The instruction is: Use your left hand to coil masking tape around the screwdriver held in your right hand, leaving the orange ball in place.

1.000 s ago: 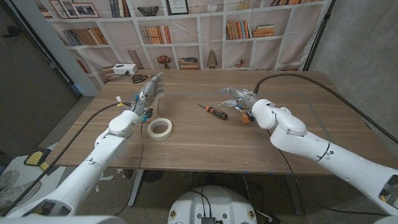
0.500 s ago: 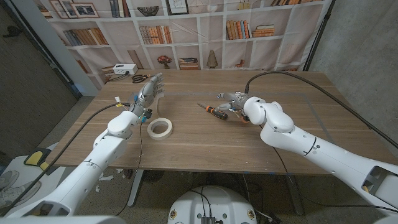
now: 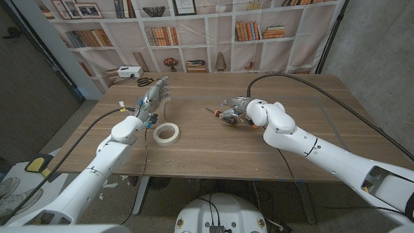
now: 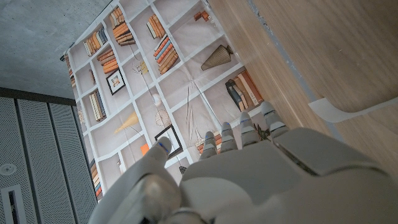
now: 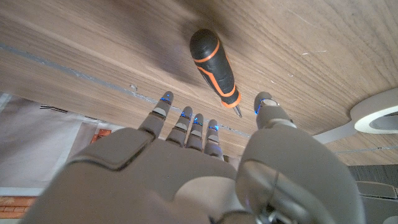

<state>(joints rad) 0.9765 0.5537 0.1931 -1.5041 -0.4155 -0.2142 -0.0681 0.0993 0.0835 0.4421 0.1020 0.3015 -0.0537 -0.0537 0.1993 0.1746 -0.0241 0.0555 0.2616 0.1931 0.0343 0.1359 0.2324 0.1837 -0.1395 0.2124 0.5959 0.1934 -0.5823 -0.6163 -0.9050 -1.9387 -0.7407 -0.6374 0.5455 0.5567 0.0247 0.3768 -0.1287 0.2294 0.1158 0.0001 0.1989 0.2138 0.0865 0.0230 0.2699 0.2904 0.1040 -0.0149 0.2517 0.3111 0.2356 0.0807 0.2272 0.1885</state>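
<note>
Two hands open – right hand (image 3: 234,107) over screwdriver (image 5: 214,66), tape roll (image 3: 166,133) beside left hand (image 3: 155,94)

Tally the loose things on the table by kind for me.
Screwdriver: 1
Masking tape roll: 1
White box at the far edge: 1
Scissors beside it: 1
Orange ball under the right wrist: 1
Total: 5

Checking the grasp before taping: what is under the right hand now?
The screwdriver lies on the table beneath the right hand, whose fingers are spread and not closed on it. From the head view, the hand covers part of the tool, so contact cannot be judged.
</note>
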